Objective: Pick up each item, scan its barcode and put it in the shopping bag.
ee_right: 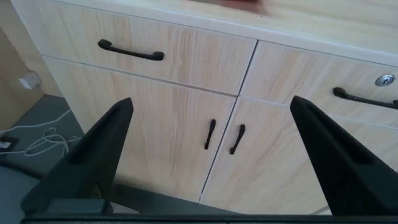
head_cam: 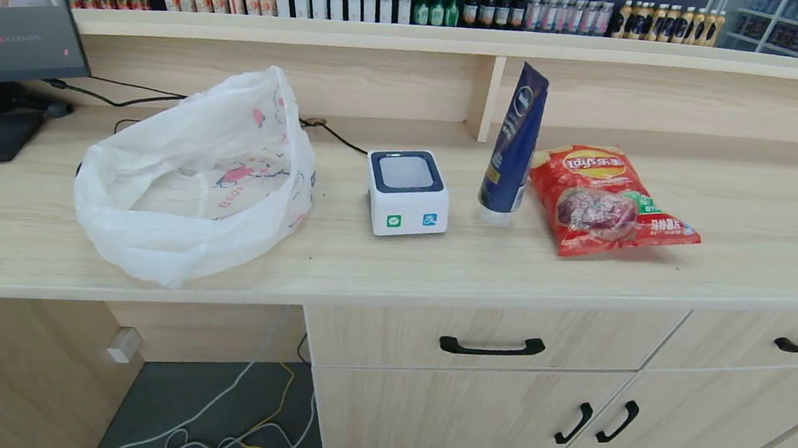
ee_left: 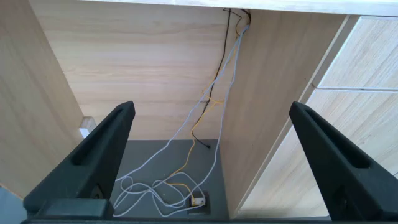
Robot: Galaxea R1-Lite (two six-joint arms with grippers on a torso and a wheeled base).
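My left hand [ee_left: 211, 107] and right hand [ee_right: 211, 102] hung wide open and empty, low before the counter [head_cam: 733, 256], while the tube [head_cam: 514, 144] and chip bag [head_cam: 610, 200] waited right of the scanner [head_cam: 407, 192] and the shopping bag [head_cam: 199, 175] gaped on its left, seemingly arranged for passing items across.

The counter [head_cam: 438, 272] ran across the middle of the head view. On it, left of centre, sat the shopping bag [head_cam: 191, 182]. The scanner [head_cam: 407, 192] stood at the frame's centre, near the bag's right side but apart from it. Right of the scanner a tube [head_cam: 514, 147] stood upright on its cap, and a snack packet [head_cam: 606, 200] lay flat just beside it, further right. A monitor [head_cam: 10, 4] occupied the upper left corner. A row of bottles [head_cam: 420, 3] lined the top edge, behind the counter's raised ledge. Drawers and cupboard doors [head_cam: 498, 409] took the lower right. Loose cables [head_cam: 224, 441] lay on the floor at the bottom, left of centre.
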